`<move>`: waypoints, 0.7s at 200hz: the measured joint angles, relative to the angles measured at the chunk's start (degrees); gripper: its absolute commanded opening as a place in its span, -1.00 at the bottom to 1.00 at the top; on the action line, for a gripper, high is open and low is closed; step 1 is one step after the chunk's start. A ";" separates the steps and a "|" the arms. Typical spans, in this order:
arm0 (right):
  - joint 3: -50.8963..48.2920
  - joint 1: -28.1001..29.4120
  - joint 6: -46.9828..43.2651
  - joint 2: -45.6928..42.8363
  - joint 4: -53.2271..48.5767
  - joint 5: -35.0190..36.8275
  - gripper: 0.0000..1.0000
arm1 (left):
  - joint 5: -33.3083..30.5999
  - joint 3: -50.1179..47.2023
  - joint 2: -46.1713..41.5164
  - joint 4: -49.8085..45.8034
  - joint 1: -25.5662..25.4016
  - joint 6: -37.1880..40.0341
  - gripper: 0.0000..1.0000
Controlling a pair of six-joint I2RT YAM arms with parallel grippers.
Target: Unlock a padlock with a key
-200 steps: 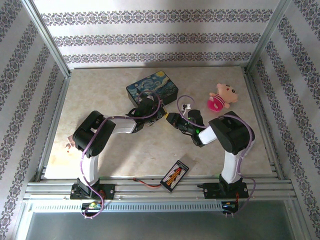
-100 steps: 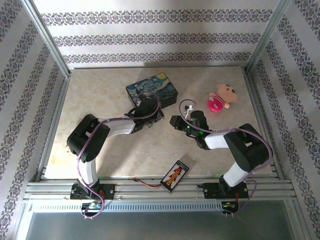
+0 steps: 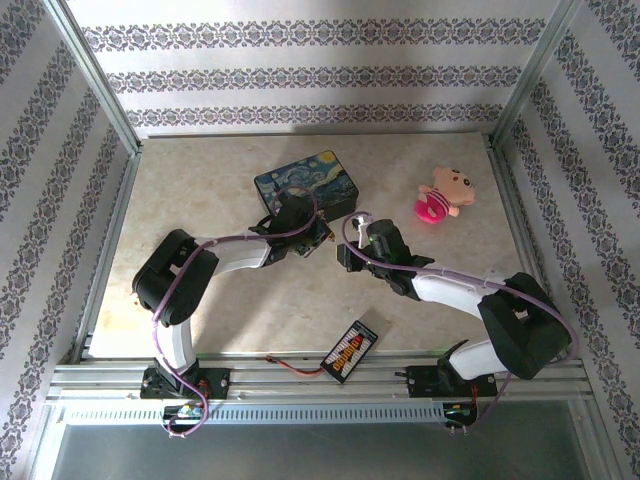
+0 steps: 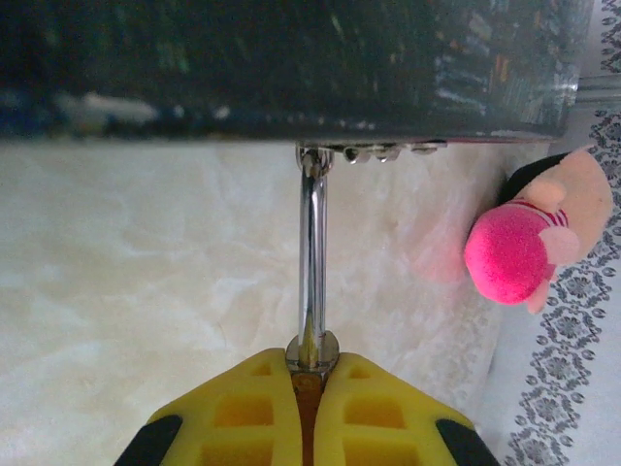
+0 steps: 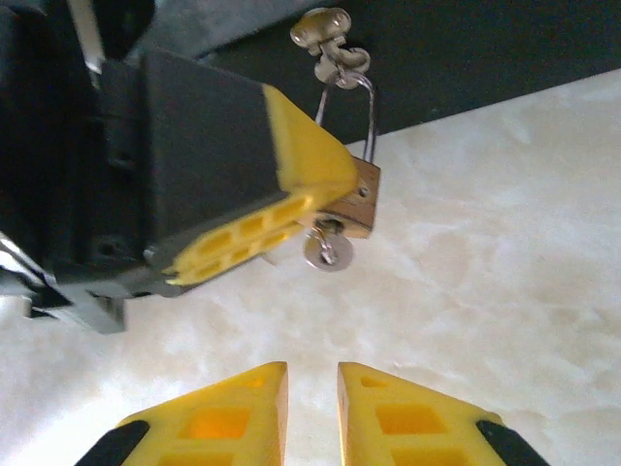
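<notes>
The tiny brass padlock (image 5: pixel 361 206) hangs by its silver shackle (image 4: pixel 312 252) from the hasp (image 5: pixel 328 37) of the dark blue painted box (image 3: pixel 305 180). My left gripper (image 4: pixel 310 361) is shut on the padlock body, and its yellow fingers (image 5: pixel 247 238) show in the right wrist view. The small grey key (image 5: pixel 327 252) sticks out of the padlock's underside, round head down. My right gripper (image 5: pixel 312 408) is open and holds nothing, a short way from the key. From above, the right gripper (image 3: pixel 346 256) sits just right of the left gripper (image 3: pixel 318 238).
A pink plush toy (image 3: pixel 440 197) lies at the right rear of the marble table (image 3: pixel 200 200) and also shows beside the box in the left wrist view (image 4: pixel 529 243). A black strip with coloured marks (image 3: pixel 349 350) lies near the front edge. Metal rails frame the table.
My right arm has stretched out and its gripper has risen a little and turned. The left gripper has stayed on the padlock by the box.
</notes>
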 measured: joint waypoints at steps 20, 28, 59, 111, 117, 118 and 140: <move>1.60 1.03 -2.32 0.35 -3.50 1.49 -0.49 | 2.21 0.63 -0.02 -1.20 0.00 -0.59 -1.00; 2.43 1.51 -3.30 0.59 -4.52 2.12 -0.45 | 2.95 1.01 -0.02 -1.92 0.00 -0.63 -1.00; 5.99 2.40 -6.73 1.33 -8.22 4.26 -0.41 | 4.83 1.75 -0.02 -3.65 0.00 -0.63 -1.00; 11.82 3.72 -12.41 4.55 -14.16 8.52 -0.38 | 5.57 2.01 -0.02 -4.24 0.04 -0.87 -1.00; 12.28 3.74 -12.92 4.94 -14.86 8.83 -0.38 | 5.57 2.08 -0.02 -4.39 0.04 -0.98 -1.00; 12.35 3.74 -13.00 4.98 -14.88 8.90 -0.38 | 5.57 2.10 -0.02 -4.42 0.04 -1.01 -1.00; 13.66 4.13 -15.02 6.03 -16.79 10.23 -0.38 | 5.60 2.14 -0.02 -4.48 0.04 -1.07 -1.00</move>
